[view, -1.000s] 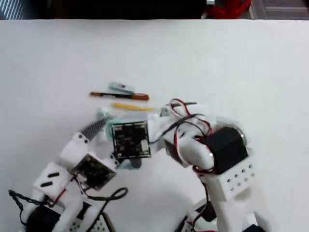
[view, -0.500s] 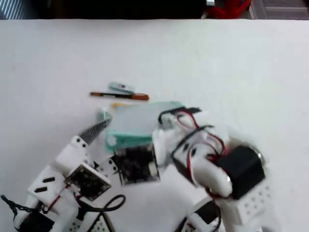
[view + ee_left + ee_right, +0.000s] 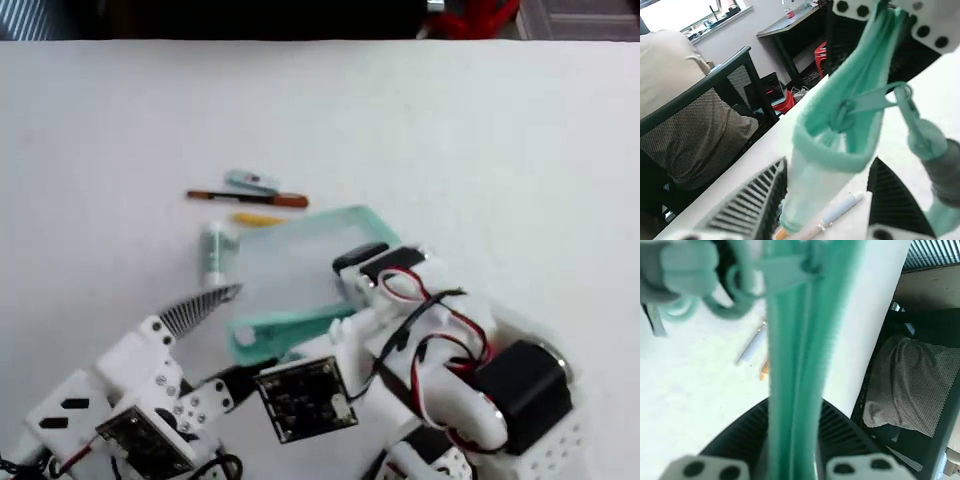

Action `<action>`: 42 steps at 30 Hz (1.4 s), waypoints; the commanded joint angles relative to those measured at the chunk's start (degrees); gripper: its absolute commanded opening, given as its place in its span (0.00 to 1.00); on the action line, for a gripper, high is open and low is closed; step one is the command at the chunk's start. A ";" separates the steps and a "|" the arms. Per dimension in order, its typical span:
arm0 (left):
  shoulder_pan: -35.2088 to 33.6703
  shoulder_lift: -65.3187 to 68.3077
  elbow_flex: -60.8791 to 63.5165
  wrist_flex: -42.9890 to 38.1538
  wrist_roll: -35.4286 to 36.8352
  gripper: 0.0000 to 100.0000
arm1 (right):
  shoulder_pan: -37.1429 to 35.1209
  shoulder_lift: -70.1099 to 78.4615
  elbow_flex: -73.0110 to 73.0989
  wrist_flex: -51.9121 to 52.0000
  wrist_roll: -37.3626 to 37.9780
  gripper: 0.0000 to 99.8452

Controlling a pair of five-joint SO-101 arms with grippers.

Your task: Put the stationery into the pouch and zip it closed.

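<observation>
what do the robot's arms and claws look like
Both are white printed shells. The right arm has a black motor block, looped red, white and black wires and a dark square circuit board. The left arm has black slots; the left claw has dark ribbed fingers.

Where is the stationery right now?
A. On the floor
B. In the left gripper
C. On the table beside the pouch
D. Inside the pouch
C: in the high view the orange pen and the yellow pencil lie on the table at the far edge of the pouch, outside it.
</observation>
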 commanded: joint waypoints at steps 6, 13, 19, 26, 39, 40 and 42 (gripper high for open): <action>2.07 -0.31 1.93 -3.34 0.62 0.26 | -7.78 -0.84 -5.98 -0.04 -5.27 0.02; 1.98 -0.31 2.29 -4.31 0.62 0.23 | -7.16 -1.27 -6.51 -0.13 -8.18 0.02; 1.98 -0.31 2.29 -4.31 0.62 0.03 | -5.85 -1.19 -6.86 -0.13 -8.09 0.02; 1.98 -0.31 2.20 -3.43 0.62 0.02 | -5.58 -0.75 -6.42 -0.22 -8.35 0.02; -5.23 -0.31 2.37 -5.98 -7.03 0.02 | 9.98 -1.10 -5.10 -3.65 -20.92 0.34; -6.37 -0.31 2.46 -6.86 -7.03 0.02 | 9.98 -1.19 -5.27 -5.23 -21.10 0.33; -8.04 -0.31 4.40 -9.93 -7.03 0.02 | 9.98 -1.45 -6.59 -8.75 -24.62 0.30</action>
